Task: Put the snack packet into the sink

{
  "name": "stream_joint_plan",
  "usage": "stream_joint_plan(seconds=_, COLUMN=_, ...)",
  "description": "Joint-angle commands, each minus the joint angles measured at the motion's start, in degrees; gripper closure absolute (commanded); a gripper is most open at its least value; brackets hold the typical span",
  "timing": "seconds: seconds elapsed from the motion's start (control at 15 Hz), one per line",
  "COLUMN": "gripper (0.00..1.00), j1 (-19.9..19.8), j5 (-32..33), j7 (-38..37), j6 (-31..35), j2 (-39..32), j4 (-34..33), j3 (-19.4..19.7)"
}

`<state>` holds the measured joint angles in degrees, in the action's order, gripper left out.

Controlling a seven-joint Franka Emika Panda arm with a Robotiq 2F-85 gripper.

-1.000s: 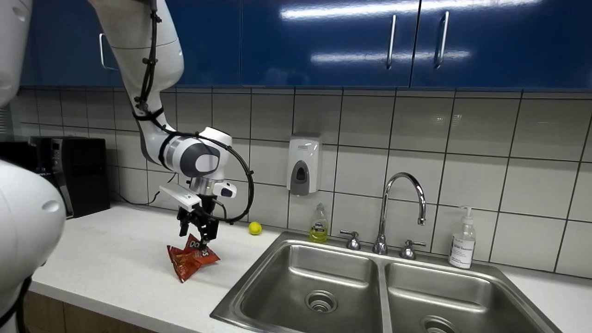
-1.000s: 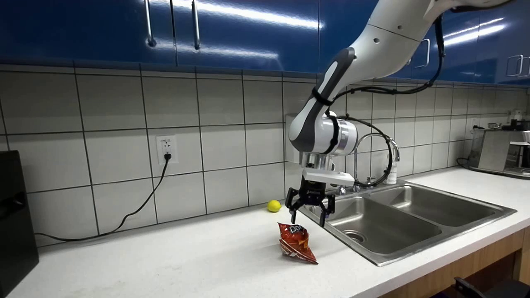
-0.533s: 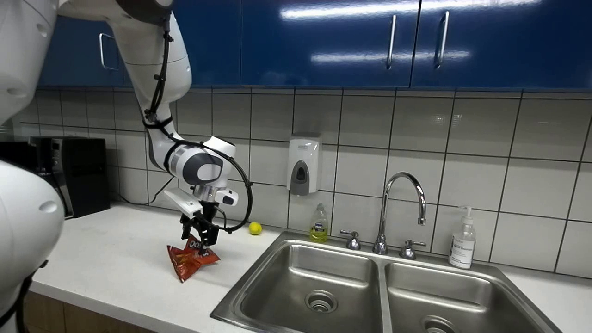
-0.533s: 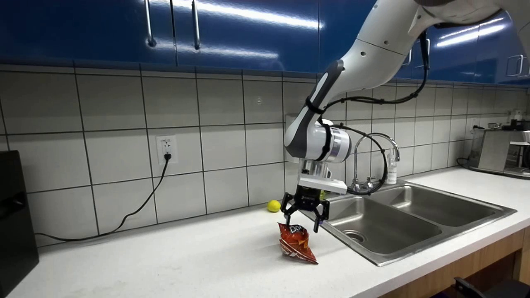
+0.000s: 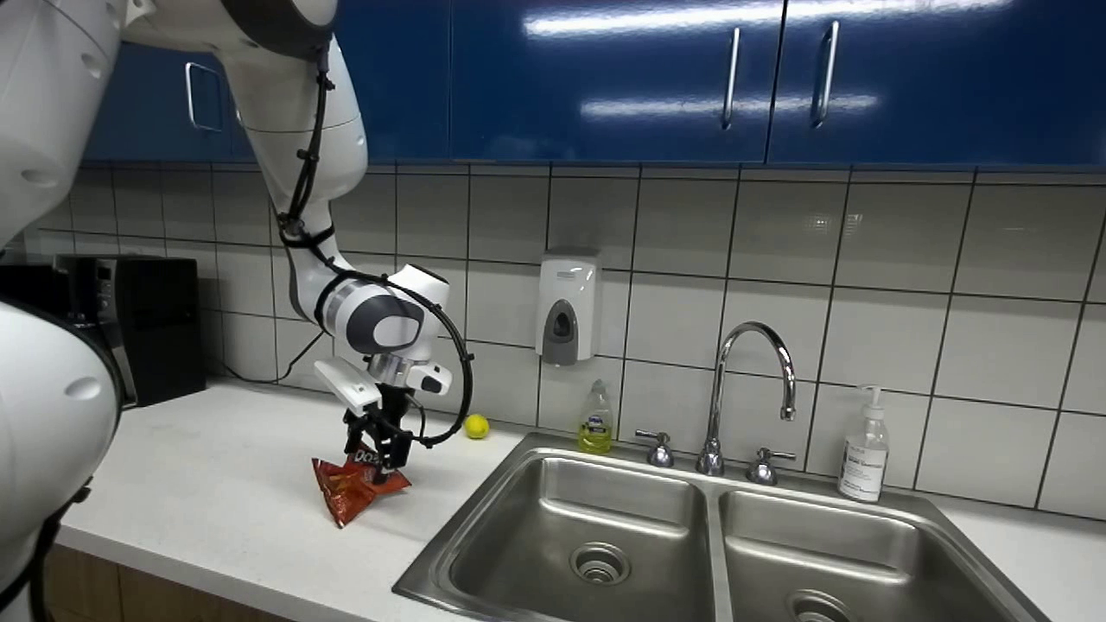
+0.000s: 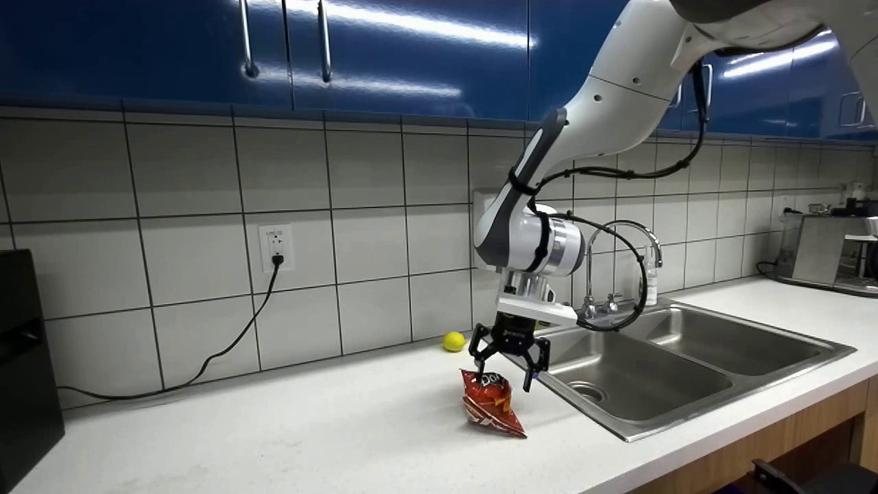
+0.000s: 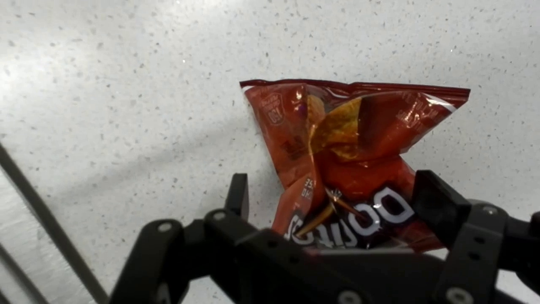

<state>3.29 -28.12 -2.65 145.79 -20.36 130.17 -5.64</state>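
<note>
Fingers (image 7: 237,195) spread, nothing held. Packet (image 7: 346,164) on counter (image 6: 274,432), below and partly between them; contact with either unclear. Sink (image 5: 631,518) off to one side of the fingers. Step looks like lining up the grasp; next likely needs slightly more descent, then closing, lift, carry over. Versus a second ago: fingers lower, packet unmoved.
</note>
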Motion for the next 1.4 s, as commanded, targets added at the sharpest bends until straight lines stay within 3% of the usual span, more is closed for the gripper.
stream_joint_plan(seconds=0.0, gripper=0.00, j1=-2.3, j5=-2.8, j7=1.4, j6=0.8, j2=0.0, j4=0.5, j3=-1.7)
stream_joint_plan(seconds=0.67, gripper=0.00, j1=-2.7, j5=-5.9, j7=2.0, j6=1.0, j2=0.4, j4=1.8, j3=-2.0)
stream_joint_plan(seconds=0.8, gripper=0.28, j1=-2.7, j5=-6.0, j7=2.3, j6=1.1, j2=0.4, j4=1.9, j3=-2.1)
stream_joint_plan(seconds=1.33, gripper=0.91, j1=-3.5, j5=-10.8, j7=7.4, j6=1.1, j2=0.0, j4=2.2, j3=-3.0)
